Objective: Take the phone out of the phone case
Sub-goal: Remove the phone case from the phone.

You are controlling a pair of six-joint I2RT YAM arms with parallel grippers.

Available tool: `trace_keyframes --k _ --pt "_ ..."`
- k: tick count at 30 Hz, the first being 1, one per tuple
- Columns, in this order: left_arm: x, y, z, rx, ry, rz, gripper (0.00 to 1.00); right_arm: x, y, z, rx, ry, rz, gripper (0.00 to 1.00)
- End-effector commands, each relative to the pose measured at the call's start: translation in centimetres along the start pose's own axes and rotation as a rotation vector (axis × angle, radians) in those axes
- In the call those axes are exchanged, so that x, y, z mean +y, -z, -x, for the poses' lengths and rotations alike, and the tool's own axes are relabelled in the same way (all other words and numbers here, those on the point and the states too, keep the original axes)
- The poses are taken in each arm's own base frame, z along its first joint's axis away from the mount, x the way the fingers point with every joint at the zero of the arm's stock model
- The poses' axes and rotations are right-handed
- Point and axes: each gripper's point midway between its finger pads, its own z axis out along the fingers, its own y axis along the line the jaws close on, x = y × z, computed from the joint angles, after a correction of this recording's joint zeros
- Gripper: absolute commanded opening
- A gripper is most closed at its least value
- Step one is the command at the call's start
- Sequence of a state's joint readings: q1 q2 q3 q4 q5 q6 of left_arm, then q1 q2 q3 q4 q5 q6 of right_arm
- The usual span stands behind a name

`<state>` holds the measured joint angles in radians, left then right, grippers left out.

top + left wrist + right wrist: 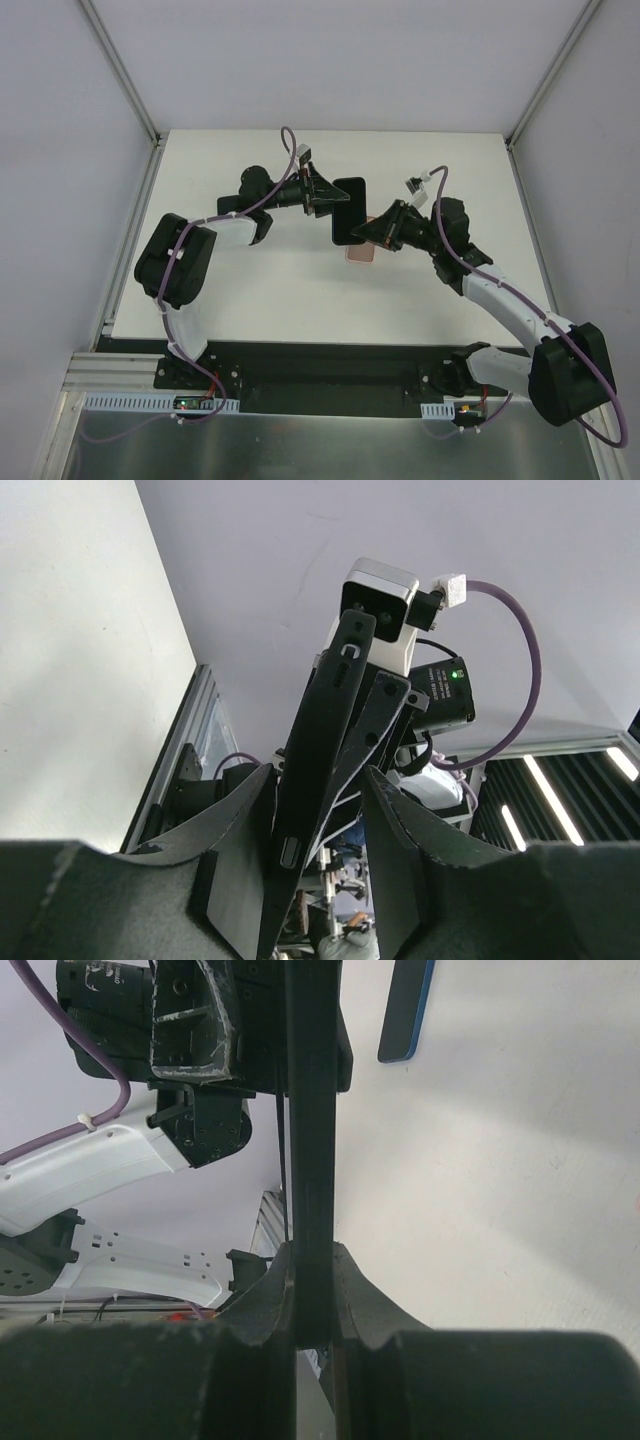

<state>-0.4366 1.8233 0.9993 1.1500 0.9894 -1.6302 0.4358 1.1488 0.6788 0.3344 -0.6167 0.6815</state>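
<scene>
Phone (pixel 350 208) held roughly flat above the counter (pixel 250 295) — gripped from one side.
Left tool (pixel 332 200) is open around its left edge and right tool (pixel 312 1272) is clamped tight on its lower right edge. Phone case (pixel 358 254) lies on the counter below, separate from the phone — partly hidden by the right tool.

One phone (pixel 350 208), one phone case (pixel 359 254), one dark blue-edged slab like a phone, one table (pixel 250 295), and two pincers: left pincer (pixel 331 201), right pincer (pixel 371 231).

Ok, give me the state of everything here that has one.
Phone: out of the case, held up off the table.
Case: empty, on the table, partly hidden.
Left fingers: either side of the phone, not clamping it.
Right fingers: shut on the phone.
</scene>
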Motion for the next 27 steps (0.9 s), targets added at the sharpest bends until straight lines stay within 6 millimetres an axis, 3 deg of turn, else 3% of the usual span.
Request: trace_keyframes --k 1,3,5,6,7,8,12,13,14,15,16,17,18,19,20,21,24,27 --pt "-6.2 -0.8 -1.1 0.060 -0.198 -0.165 0.38 -0.6 -0.3 -0.7 0.026 -0.033 0.002 0.01" --pt "-6.2 -0.8 -1.0 0.060 -0.202 -0.169 0.38 -0.3 -0.3 -0.7 0.026 -0.037 0.010 0.02" --pt "-6.2 -0.8 -0.9 0.056 -0.200 -0.175 0.31 -0.3 -0.2 -0.6 0.025 -0.041 0.010 0.01" --pt "-6.2 -0.8 -0.9 0.054 -0.195 -0.177 0.24 -0.3 -0.2 -0.7 0.029 -0.041 0.011 0.01" --pt "-6.1 -0.8 -0.9 0.052 -0.190 -0.176 0.02 -0.3 -0.2 -0.8 0.031 -0.044 0.011 0.02" --pt "-6.1 -0.8 -0.9 0.054 -0.187 -0.175 0.00 -0.5 -0.3 -0.9 0.036 -0.049 0.008 0.01" --pt "-6.3 -0.5 -1.0 0.033 -0.189 -0.181 0.00 -1.1 -0.5 -1.0 0.045 -0.065 -0.007 0.01" --pt "-6.2 -0.4 -0.9 0.028 -0.182 -0.175 0.00 -1.4 -0.4 -1.1 0.054 -0.066 -0.028 0.07" --pt "-6.0 -0.3 -0.8 0.023 -0.180 -0.167 0.00 -1.5 -0.3 -1.2 0.055 -0.053 -0.045 0.19" --pt "-6.0 -0.2 -0.9 0.017 -0.186 -0.164 0.00 -2.0 -0.1 -0.8 0.028 -0.009 -0.081 0.41" --pt "-6.0 -0.1 -0.9 0.013 -0.186 -0.160 0.00 -2.5 0.4 -0.9 0.035 -0.010 -0.138 0.50" --pt "-5.8 0.0 -0.8 0.009 -0.177 -0.151 0.00 -1.8 1.1 -0.6 0.013 0.029 -0.152 0.54" --pt "-5.7 0.1 -0.8 0.006 -0.180 -0.148 0.00 -2.4 1.6 0.1 -0.024 0.065 -0.208 0.55" --pt "-5.7 0.2 -0.8 0.005 -0.180 -0.147 0.00 -3.7 2.7 -0.5 0.003 0.096 -0.291 0.55" --pt "-5.6 0.2 -0.7 0.003 -0.179 -0.146 0.00 -2.6 3.6 0.4 -0.031 0.151 -0.310 0.55" --pt "-5.7 0.2 -0.7 0.002 -0.179 -0.146 0.00 -3.4 4.4 1.1 -0.068 0.177 -0.382 0.54" --pt "-5.6 0.1 -0.6 -0.001 -0.178 -0.143 0.00 -3.6 6.2 1.3 -0.083 0.221 -0.448 0.50" --pt "-5.7 0.1 -0.6 -0.001 -0.181 -0.143 0.00 -3.6 6.5 1.2 -0.074 0.234 -0.467 0.45"
